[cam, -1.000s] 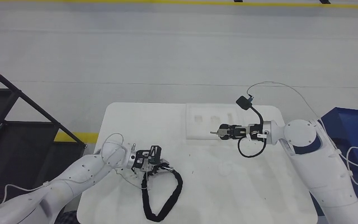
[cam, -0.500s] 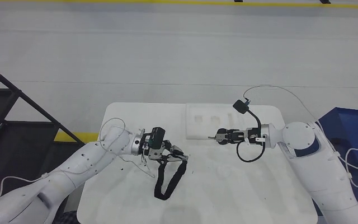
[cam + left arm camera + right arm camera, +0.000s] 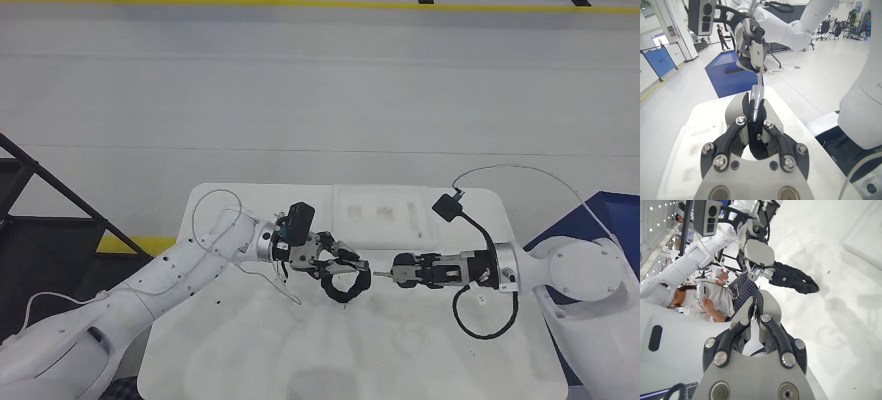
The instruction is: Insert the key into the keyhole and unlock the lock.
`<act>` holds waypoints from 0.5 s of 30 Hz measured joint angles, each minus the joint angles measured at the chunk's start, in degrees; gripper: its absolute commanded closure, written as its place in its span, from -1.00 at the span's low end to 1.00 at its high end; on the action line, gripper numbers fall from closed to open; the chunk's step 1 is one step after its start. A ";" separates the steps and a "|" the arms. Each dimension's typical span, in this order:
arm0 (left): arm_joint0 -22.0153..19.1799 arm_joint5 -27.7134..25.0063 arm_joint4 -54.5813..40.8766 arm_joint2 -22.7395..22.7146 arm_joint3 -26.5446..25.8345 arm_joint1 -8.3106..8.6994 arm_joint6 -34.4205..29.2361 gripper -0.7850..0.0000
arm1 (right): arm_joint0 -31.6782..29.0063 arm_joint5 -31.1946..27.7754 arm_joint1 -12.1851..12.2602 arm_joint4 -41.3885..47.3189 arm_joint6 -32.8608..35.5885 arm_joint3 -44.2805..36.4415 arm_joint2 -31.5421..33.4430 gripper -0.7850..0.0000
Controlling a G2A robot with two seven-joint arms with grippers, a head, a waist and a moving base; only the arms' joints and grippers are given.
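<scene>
Top view records a white table [image 3: 240,350] with a white foam tray [image 3: 385,213] lying at its far edge. Left arm [image 3: 170,290] enters from the near left corner and stretches level toward the table's middle. Right arm [image 3: 575,275] comes in from the right side, forearm level, wrist turned toward the other arm. The two wrists stand head-on and close together, held above the surface. Left gripper [image 3: 754,106] is clamped on the lock [image 3: 756,98]: its dark pads pinch the chrome cylinder, which juts past the fingertips toward the right arm, while the black sleeved loop hangs beneath. Right gripper [image 3: 754,303] is closed on the key [image 3: 759,79], whose blade points at the cylinder's end. Keyhole [image 3: 752,276] faces the right wrist camera, and the blade's tip sits just before it, not yet inserted.
</scene>
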 measured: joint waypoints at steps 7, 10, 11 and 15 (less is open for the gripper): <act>-2.60 0.00 -4.28 4.39 4.79 -3.87 0.00 1.00 | -3.62 -0.27 0.61 -0.91 -2.90 -3.76 3.27 1.00; -2.90 0.00 -6.80 4.81 6.58 -5.17 0.01 1.00 | -4.45 -0.26 0.70 -1.06 -4.09 -4.41 3.94 1.00; -2.92 0.00 -7.19 4.80 6.85 -5.33 0.01 1.00 | -4.46 -0.26 0.70 -1.06 -4.09 -4.41 3.94 1.00; -2.91 0.00 -7.22 4.76 6.91 -5.34 0.01 1.00 | -4.41 -0.26 0.69 -1.04 -4.02 -4.37 3.91 1.00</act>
